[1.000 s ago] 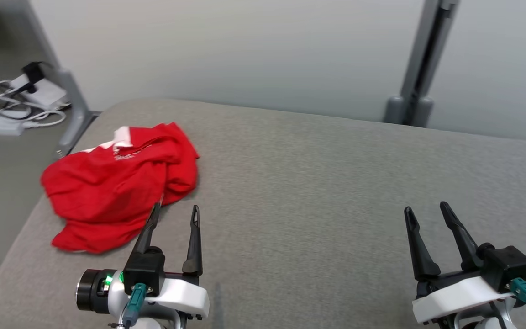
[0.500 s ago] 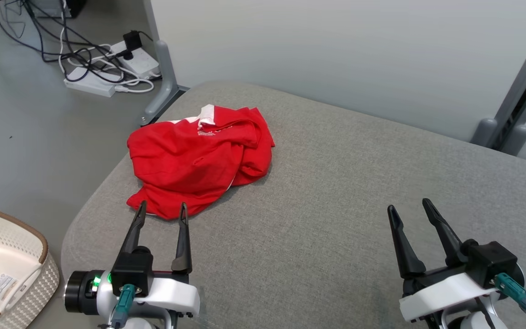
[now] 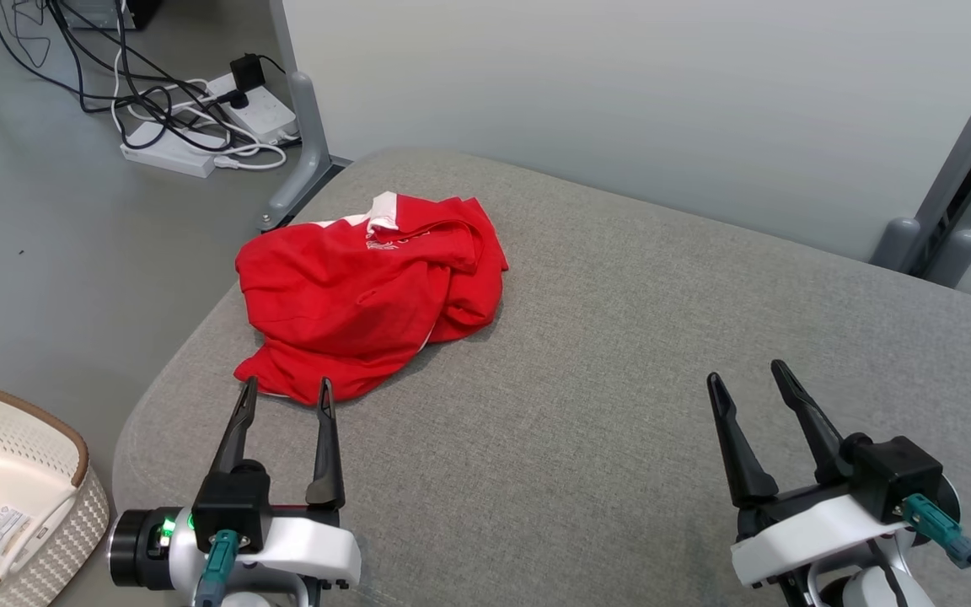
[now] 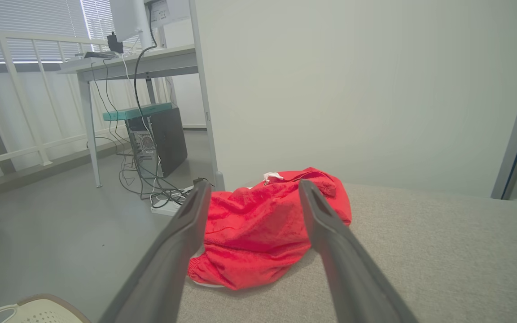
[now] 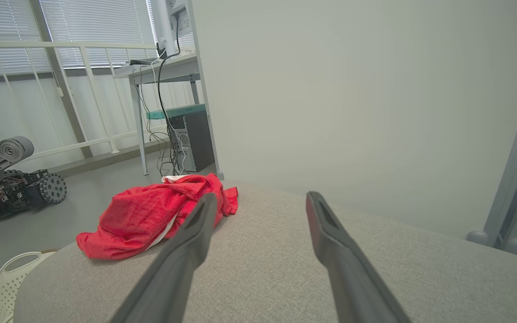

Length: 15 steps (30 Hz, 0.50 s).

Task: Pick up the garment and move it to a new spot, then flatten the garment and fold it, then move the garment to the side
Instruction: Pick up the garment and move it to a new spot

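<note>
scene: we see the crumpled red fabric shirt with white collar (image 3: 367,295) lying near the far-left corner of the grey fabric-covered counter (image 3: 603,354) | left tool (image 3: 286,385): fingers apart, empty, tips just beside the shirt's near hem | right tool (image 3: 744,369): fingers apart, empty, well apart from the shirt | floor, left: white perforated plastic basket (image 3: 22,497)

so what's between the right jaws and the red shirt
Only the bare grey upholstered surface. In the head view nothing sits between the open right jaws and the crumpled red shirt; the right wrist view shows the same bare stretch.
</note>
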### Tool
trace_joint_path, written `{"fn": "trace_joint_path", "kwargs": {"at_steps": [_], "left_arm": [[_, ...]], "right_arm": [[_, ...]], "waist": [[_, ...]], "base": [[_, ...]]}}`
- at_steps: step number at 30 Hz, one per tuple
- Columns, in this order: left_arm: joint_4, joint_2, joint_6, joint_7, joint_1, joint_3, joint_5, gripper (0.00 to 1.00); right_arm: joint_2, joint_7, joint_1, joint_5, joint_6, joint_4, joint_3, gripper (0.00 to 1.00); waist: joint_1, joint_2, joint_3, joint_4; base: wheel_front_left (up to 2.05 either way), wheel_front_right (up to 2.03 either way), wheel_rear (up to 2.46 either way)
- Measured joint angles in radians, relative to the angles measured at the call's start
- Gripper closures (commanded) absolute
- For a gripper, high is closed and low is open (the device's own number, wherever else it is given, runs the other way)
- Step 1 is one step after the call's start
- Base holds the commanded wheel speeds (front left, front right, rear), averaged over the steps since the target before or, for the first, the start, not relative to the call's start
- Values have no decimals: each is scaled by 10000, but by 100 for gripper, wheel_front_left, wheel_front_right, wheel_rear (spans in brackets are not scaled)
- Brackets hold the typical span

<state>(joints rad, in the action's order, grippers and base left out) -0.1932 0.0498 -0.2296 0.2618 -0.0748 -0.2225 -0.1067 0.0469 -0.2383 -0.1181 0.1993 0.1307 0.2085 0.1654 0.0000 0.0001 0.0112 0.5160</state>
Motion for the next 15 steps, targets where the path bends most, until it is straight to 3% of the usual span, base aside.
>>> {"fn": "trace_joint_path", "kwargs": {"at_steps": [15], "left_arm": [[-242, 17, 456, 0, -177, 326, -56, 0]], "right_arm": [[-6, 140, 199, -198, 0, -466, -263, 0]], "waist": [[1, 0, -311, -226]], "base": [[0, 0, 0]]}}
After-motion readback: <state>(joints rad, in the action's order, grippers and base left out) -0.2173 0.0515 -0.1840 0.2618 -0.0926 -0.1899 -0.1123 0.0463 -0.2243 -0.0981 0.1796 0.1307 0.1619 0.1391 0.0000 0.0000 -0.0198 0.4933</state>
